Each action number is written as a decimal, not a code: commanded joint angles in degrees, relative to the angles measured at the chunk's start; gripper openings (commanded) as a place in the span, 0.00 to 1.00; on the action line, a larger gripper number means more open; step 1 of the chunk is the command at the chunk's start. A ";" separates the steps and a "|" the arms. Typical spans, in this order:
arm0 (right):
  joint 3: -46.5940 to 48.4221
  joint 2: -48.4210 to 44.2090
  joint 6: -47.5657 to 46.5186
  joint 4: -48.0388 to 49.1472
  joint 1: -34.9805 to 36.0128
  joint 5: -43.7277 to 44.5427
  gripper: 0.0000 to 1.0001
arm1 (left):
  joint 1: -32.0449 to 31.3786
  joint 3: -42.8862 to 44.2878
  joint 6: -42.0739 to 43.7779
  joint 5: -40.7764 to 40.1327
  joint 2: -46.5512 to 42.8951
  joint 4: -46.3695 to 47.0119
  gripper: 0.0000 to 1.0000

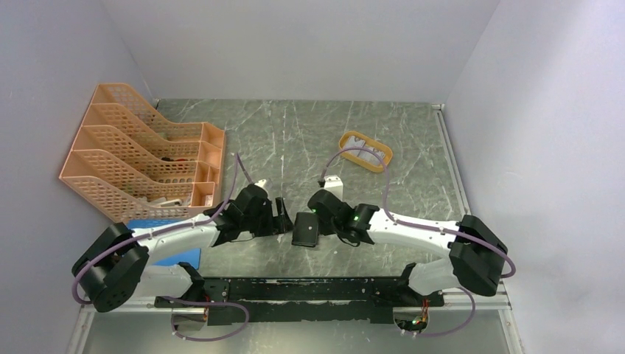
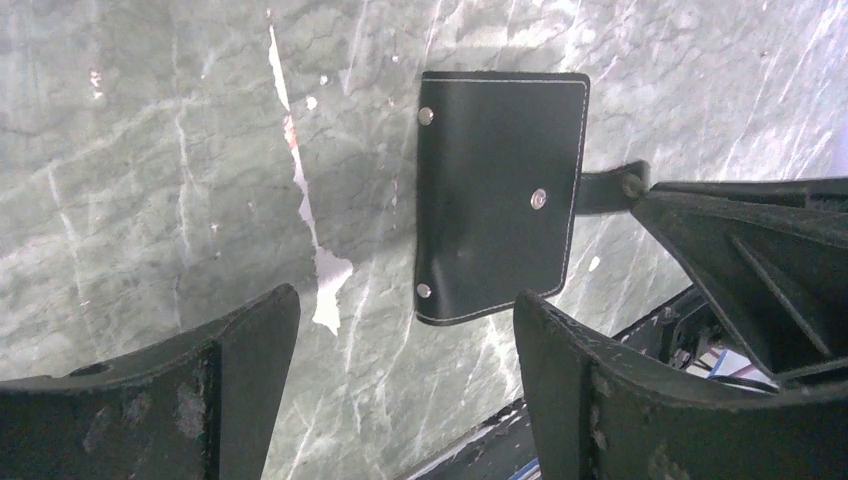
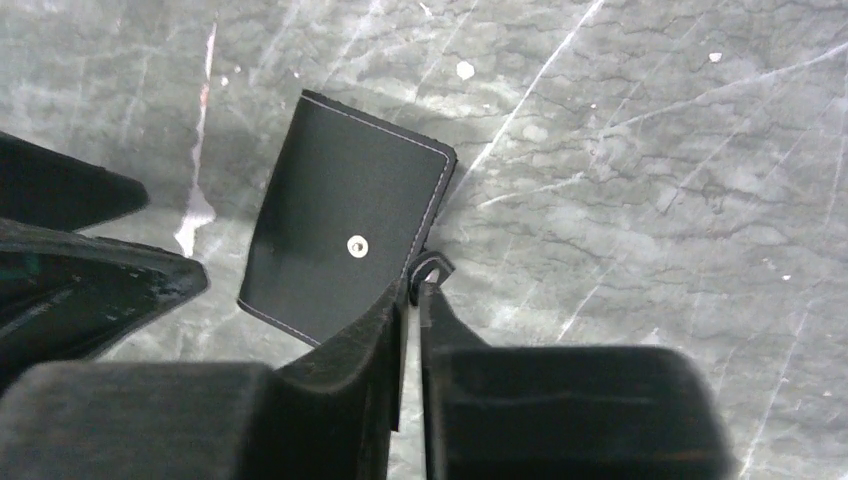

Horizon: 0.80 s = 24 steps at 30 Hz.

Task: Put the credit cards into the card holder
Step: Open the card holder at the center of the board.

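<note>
The right hand [image 3: 414, 292] is shut, pinching the snap tab of the closed card holder [image 3: 340, 235], probably to steady it on the table [image 3: 650, 150]. The left hand [image 2: 405, 310] gapes wide beside it, empty. Pale credit cards [image 1: 366, 153] wait in the orange tray [image 1: 343, 139], well apart.

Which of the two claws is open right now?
The left claw: its two fingers stand wide apart near the black card holder, while the right claw is pinched shut on the holder's small tab.

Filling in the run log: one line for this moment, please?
left gripper: open, beside card holder | right gripper: shut on snap tab | card holder: closed
</note>
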 commanded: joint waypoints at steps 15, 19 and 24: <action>-3.73 0.42 7.85 3.24 -1.55 -2.74 0.65 | -0.21 -3.16 1.11 -2.60 -6.18 -5.40 0.82; -3.87 2.85 8.27 3.42 -3.44 -2.85 0.54 | -0.16 -3.34 1.06 -2.17 -6.51 -5.61 0.81; -5.14 2.66 7.82 4.87 -4.76 -4.06 0.31 | -0.17 -3.33 1.29 -2.07 -8.12 -5.89 0.80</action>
